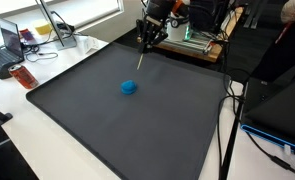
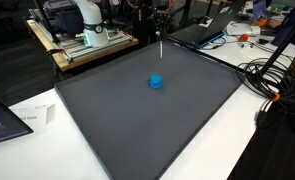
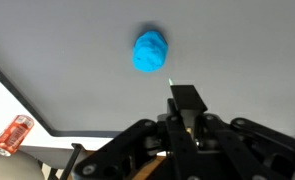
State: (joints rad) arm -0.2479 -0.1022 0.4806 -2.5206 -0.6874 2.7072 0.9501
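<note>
A blue rounded lump [image 1: 129,87] [image 2: 157,82] lies near the middle of the dark grey mat [image 1: 107,120] [image 2: 137,130]. My gripper [image 1: 146,38] [image 2: 160,30] hangs above the mat's far part, shut on a thin pale stick [image 1: 140,58] [image 2: 161,47] that points down at the mat. The stick's tip is above the mat, short of the lump and apart from it. In the wrist view the blue lump [image 3: 151,52] sits just beyond the gripper [image 3: 184,112], and only the stick's pale tip [image 3: 172,77] shows past the black fingers [image 3: 185,100].
An orange-red drink can [image 1: 24,77] [image 3: 12,135] lies off one mat edge, near laptops [image 1: 2,50] on the white table. A wooden bench with equipment [image 2: 87,42] stands behind the mat. Cables [image 2: 272,80] run along another side, and a small white box [image 2: 33,117] sits near a corner.
</note>
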